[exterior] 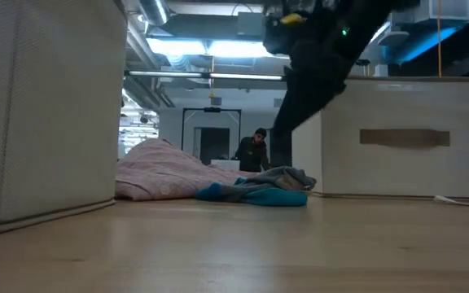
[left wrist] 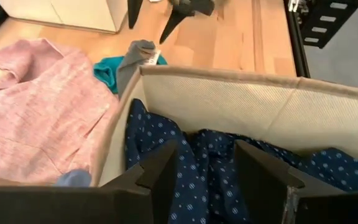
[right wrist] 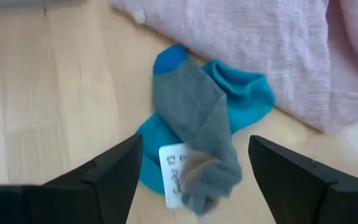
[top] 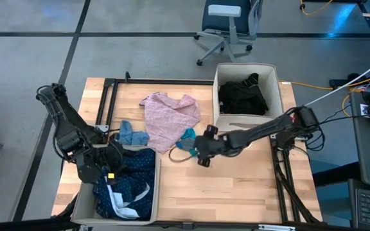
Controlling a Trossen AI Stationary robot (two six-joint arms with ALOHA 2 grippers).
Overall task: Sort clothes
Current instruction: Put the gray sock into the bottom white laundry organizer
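Right gripper (right wrist: pixel 191 171) hangs over the teal-and-grey socks (right wrist: pixel 197 137), jaws spread wide, nothing pinched. Socks lie on the table (top: pixel 236 186) touching the pink top (top: pixel 167 119) at its 4 o'clock edge. Risk: jaws straddle only the grey toe and paper tag (right wrist: pixel 174 167), so one sock lifts and the other stays, or the pink hem gets snagged. Left gripper (left wrist: pixel 207 180) waits over the near-left bin (left wrist: pixel 241 102), jaws apart, above the dotted navy garment (left wrist: pixel 197 162).
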